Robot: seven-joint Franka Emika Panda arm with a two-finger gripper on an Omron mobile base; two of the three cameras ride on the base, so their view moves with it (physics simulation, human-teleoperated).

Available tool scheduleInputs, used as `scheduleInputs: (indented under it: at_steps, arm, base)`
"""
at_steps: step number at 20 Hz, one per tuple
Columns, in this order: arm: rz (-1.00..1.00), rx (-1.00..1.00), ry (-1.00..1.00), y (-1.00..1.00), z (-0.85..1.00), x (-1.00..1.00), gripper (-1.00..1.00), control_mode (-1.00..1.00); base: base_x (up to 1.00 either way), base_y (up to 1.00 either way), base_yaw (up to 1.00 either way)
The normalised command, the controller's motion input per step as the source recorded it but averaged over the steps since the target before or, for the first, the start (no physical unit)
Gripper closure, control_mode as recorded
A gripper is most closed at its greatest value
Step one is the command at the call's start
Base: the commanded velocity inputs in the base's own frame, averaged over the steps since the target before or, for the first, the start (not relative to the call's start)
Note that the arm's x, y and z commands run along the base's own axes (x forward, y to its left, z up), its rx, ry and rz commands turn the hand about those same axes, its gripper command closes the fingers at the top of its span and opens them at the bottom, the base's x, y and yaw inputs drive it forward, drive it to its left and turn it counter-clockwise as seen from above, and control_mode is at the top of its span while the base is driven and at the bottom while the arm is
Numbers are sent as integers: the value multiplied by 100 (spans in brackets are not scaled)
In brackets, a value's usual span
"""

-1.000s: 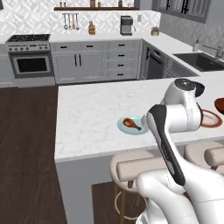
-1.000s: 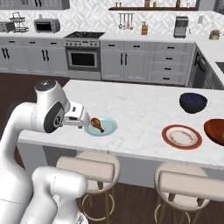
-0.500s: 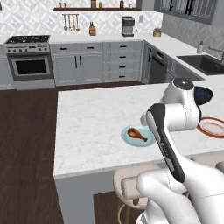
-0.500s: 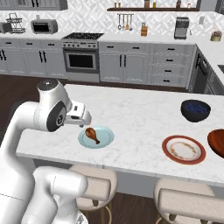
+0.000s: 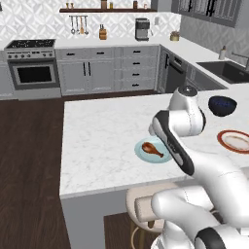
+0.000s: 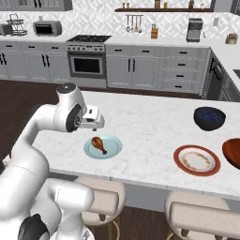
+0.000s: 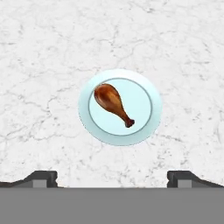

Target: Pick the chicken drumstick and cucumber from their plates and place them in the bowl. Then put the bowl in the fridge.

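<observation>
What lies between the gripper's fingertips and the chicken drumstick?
Nothing but bare pale blue plate and marble counter: hand view shows the open gripper above the chicken drumstick.

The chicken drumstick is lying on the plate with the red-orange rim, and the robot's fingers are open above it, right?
Not quite. The chicken drumstick lies on the pale blue plate, as the hand view shows. The plate with the red-orange rim sits further along the counter, in the right base view. The rest holds: the fingers are open above it.
</observation>
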Motion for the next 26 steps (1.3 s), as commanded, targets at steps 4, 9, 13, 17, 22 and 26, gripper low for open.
scheduleInputs:
  at_steps: [4,9,13,17,22,26]
  arm:
    - [11,-10,25,0,-81,74,-100,-100]
    - [24,-2,13,0,-57,45,-100,-100]
    - [21,-3,9,11,-50,32,-100,-100]
    - [13,-7,2,0,-46,19,-100,-100]
    - [2,-5,0,-13,-40,18,-100,-100]
    - [7,-1,0,12,-29,22,-100,-100]
  base:
    - [0,0,0]
    - [0,0,0]
    - [0,0,0]
    - [0,0,0]
    - [0,0,0]
    - [0,0,0]
